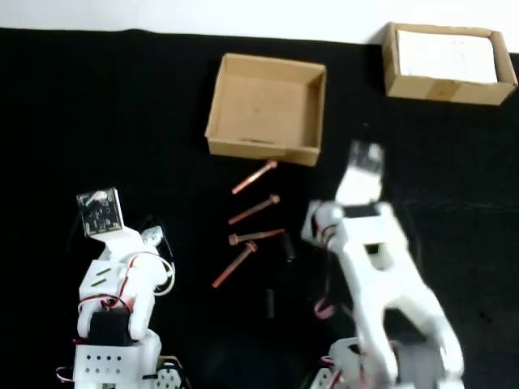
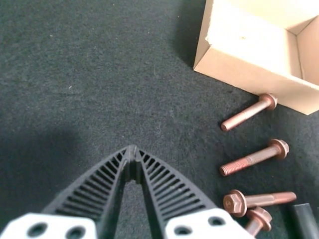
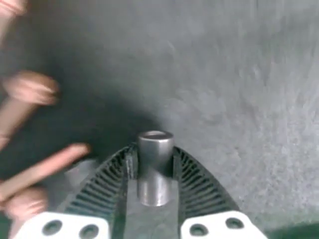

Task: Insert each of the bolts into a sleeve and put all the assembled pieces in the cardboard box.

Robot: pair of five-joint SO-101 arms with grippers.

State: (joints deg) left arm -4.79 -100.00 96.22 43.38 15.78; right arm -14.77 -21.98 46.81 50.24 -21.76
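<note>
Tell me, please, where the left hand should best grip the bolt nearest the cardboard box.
Probably mid-shank on the bolt, from above, closing across its length: it lies flat, clear of the other bolts, flanged head near the cardboard box wall.

A black cloth (image 1: 122,105) with a short fuzzy nap (image 2: 99,74) covers the bench. On the cloth, at its far right corner, stands a shallow cardboard tray (image 1: 442,89), set slightly askew to the cloth's far edge. A white sheet (image 1: 446,55) fills the tray's inside almost to its walls. Beyond the cloth's far edge runs a pale strip (image 1: 203,14) of bare surface.
</note>
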